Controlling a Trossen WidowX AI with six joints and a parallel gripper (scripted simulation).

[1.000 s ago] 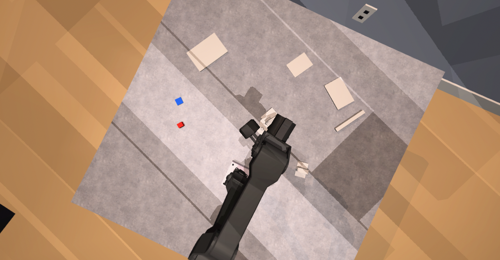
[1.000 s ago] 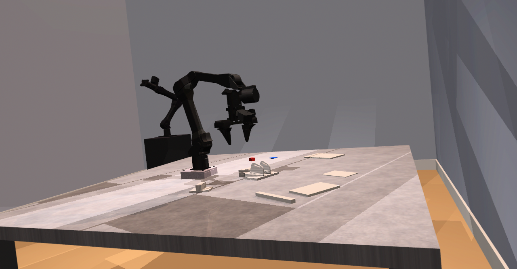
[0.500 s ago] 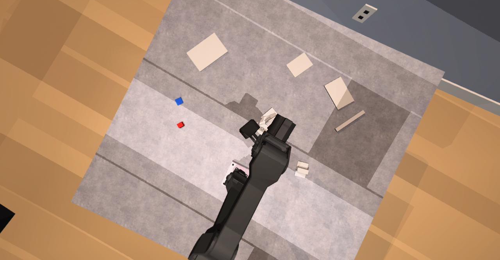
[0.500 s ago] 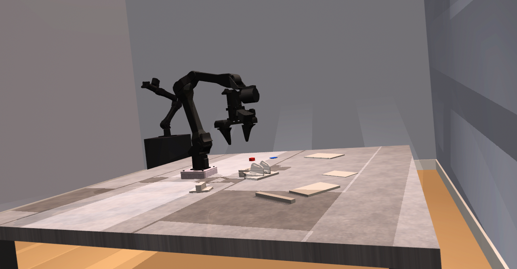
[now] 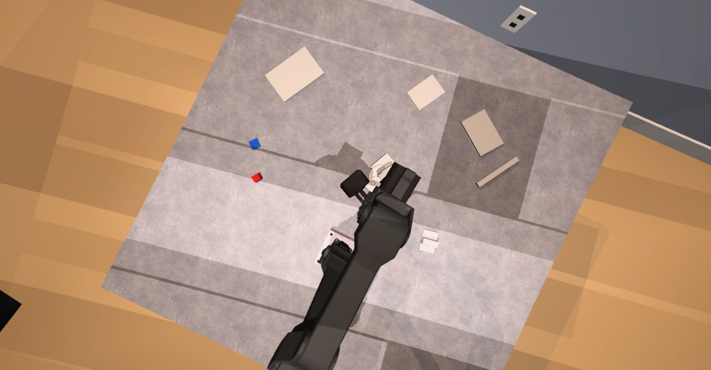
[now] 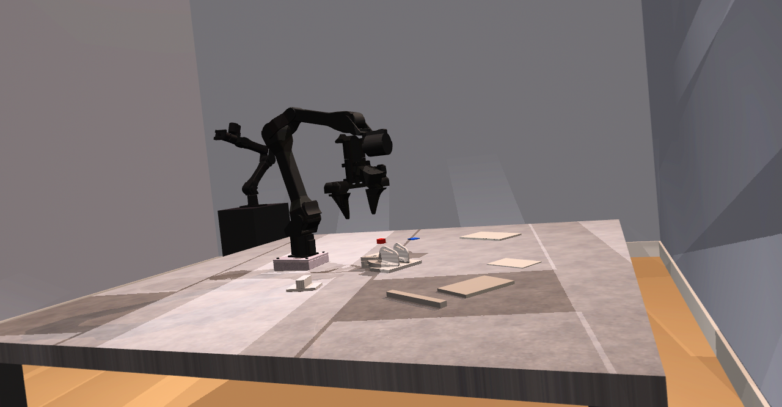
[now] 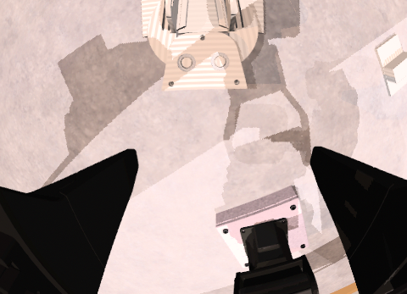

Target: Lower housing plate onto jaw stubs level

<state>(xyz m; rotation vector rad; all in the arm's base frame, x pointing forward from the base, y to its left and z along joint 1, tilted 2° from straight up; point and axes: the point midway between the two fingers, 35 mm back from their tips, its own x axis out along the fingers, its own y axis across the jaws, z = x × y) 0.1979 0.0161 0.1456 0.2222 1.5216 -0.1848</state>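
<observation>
A pale trapezoid plate, which looks like the housing plate, lies at the near end of the jaw assembly. Two round pin ends show in it in the wrist view. It looks roughly level; whether any gap is left under it is too small to tell. Two curved upright side pieces stand on the assembly's base. The jaws and stubs are hard to make out. My gripper is open and empty, well above the table, with the plate ahead of its fingertips in the wrist view.
A small pale stepped block stands right of the arm's base. Three flat pale panels and a bar lie farther out. A blue piece and a red cube lie left.
</observation>
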